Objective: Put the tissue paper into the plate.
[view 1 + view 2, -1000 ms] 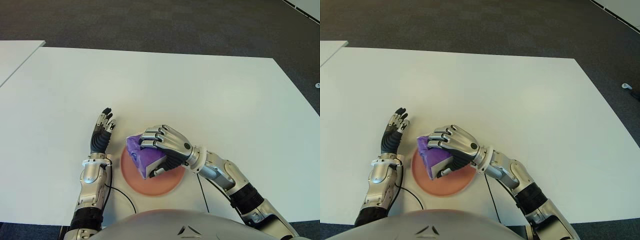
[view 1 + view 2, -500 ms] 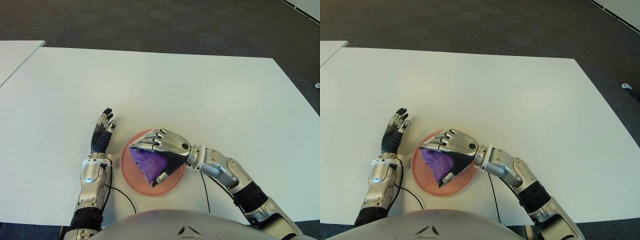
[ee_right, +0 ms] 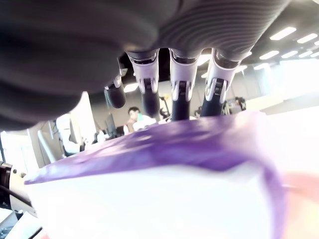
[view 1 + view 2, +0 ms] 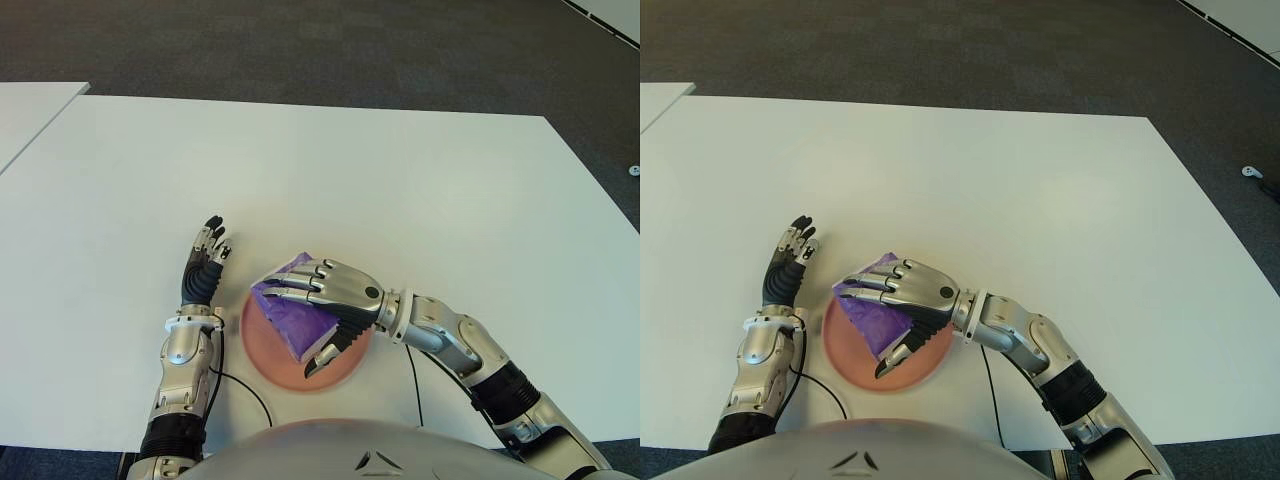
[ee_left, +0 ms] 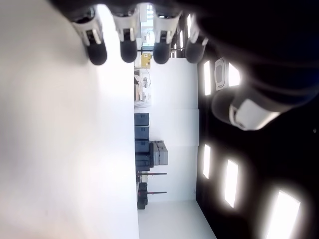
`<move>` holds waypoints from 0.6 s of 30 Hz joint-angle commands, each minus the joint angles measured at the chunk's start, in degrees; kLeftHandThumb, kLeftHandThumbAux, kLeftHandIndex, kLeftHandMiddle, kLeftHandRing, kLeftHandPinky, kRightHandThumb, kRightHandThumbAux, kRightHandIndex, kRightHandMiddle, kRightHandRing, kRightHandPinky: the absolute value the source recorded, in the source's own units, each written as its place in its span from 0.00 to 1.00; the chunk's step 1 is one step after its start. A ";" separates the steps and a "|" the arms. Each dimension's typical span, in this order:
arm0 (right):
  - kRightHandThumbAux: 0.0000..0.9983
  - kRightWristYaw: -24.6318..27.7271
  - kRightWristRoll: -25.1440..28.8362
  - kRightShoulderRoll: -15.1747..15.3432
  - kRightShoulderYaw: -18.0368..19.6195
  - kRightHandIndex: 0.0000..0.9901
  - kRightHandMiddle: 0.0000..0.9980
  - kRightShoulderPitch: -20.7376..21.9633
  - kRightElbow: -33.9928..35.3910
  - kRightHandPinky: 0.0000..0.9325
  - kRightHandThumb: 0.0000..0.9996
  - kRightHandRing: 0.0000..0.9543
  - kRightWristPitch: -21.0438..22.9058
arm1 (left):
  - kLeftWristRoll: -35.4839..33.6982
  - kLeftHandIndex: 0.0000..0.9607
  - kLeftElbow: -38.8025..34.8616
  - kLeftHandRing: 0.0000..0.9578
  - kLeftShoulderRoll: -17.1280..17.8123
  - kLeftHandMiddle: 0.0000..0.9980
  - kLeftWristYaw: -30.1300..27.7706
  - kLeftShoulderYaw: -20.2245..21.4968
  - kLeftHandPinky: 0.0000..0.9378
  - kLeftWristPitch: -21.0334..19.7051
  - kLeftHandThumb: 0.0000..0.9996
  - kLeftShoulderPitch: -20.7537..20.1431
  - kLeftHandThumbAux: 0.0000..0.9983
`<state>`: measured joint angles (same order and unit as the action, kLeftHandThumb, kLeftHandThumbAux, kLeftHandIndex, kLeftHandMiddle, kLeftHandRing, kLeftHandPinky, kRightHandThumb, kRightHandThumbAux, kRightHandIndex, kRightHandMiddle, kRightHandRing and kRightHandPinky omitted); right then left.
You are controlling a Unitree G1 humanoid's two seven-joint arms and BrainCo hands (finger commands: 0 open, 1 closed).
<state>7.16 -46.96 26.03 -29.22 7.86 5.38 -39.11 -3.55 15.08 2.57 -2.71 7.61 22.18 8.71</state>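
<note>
One purple tissue paper pack (image 4: 292,314) sits in the round pink plate (image 4: 262,352); right hand (image 4: 330,300) spread wide over it, holding nothing; left hand (image 4: 204,268) open just left of the plate.

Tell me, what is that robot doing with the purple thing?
The purple thing is a pack of tissue paper, and it lies on the pink plate near the front edge of the white table. The right robot hand is spread over the pack with its fingers stretched out, so it looks like it is letting go and not squeezing. The left robot hand is just left of the plate, open and holding nothing.
</note>
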 commanded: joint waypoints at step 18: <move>0.20 -1.16 0.04 0.65 3.64 0.00 0.00 1.46 0.75 0.00 0.06 0.00 0.29 | -0.62 0.00 1.70 0.00 0.21 0.00 -1.23 -0.44 0.00 -1.92 0.00 1.74 0.45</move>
<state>6.13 -47.04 26.34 -26.47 8.06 5.73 -39.12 -3.84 14.70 2.72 -2.85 7.59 22.20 8.78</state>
